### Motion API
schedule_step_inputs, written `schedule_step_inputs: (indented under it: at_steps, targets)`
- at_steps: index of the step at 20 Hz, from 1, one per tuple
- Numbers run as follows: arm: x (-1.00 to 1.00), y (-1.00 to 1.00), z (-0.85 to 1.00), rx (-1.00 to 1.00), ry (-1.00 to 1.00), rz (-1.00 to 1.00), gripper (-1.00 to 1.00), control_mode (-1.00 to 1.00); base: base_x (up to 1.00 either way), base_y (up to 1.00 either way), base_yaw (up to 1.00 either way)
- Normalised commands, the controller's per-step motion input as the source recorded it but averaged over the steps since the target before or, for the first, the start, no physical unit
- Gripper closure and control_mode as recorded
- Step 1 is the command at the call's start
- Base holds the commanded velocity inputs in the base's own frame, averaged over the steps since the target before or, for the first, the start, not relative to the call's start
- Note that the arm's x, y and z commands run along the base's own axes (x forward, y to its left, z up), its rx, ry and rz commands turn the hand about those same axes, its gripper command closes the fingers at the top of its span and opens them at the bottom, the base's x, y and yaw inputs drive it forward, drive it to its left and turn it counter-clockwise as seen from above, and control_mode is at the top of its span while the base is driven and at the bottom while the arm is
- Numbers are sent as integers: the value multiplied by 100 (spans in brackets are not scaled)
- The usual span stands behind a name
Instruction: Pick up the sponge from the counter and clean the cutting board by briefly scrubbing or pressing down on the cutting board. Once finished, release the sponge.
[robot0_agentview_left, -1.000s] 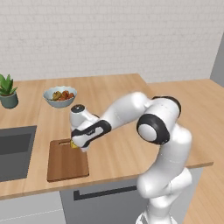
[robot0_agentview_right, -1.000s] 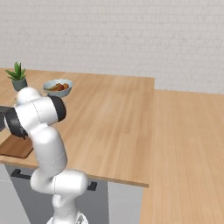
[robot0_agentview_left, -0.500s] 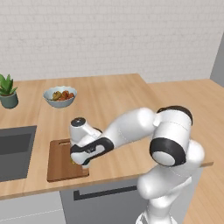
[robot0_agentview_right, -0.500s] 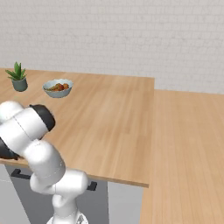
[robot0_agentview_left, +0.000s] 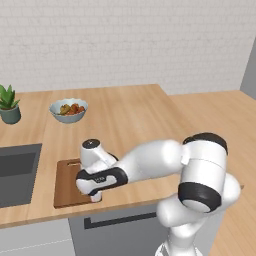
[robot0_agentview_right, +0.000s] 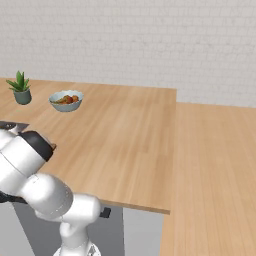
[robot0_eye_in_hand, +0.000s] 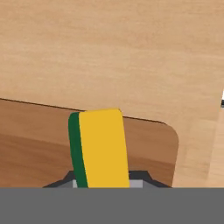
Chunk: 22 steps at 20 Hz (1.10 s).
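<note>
Pincer (robot0_agentview_left: 96, 196) clenched on sponge (robot0_eye_in_hand: 100, 148) — low over cutting board (robot0_eye_in_hand: 39, 144) corner.

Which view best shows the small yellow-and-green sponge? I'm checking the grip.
The hand view: the small yellow-and-green sponge stands large over the dark reddish-brown wooden cutting board. From the left base view, the arm hides it.

The sponge (robot0_eye_in_hand: 99, 148) shows a broad yellow face with a thin dark green strip along one edge. The cutting board (robot0_eye_in_hand: 39, 144) is reddish-brown with darker grain bands. The counter (robot0_agentview_left: 125, 115) is light tan with plank lines. A pale blue-grey bowl (robot0_agentview_left: 68, 110) holds orange and yellow pieces; the plant (robot0_agentview_left: 8, 97) is green in a grey-green pot.
</note>
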Motion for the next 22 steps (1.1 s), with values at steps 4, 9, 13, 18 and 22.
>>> schedule_step_inputs:
  at_steps: [4, 9, 13, 18, 22]
  targets:
    - [26, 35, 12, 0, 2, -7, 100, -100, 0, 0, 0]
    - [73, 45, 0, 0, -3, -5, 100, -100, 0, 0, 0]
    - [89, 35, 0, -2, -7, -6, 100, -100, 0, 0, 0]
    - [87, 32, 0, -4, -7, -8, 100, -100, 0, 0, 0]
    - [57, 28, 4, -7, -4, -15, 100, -100, 0, 0, 0]
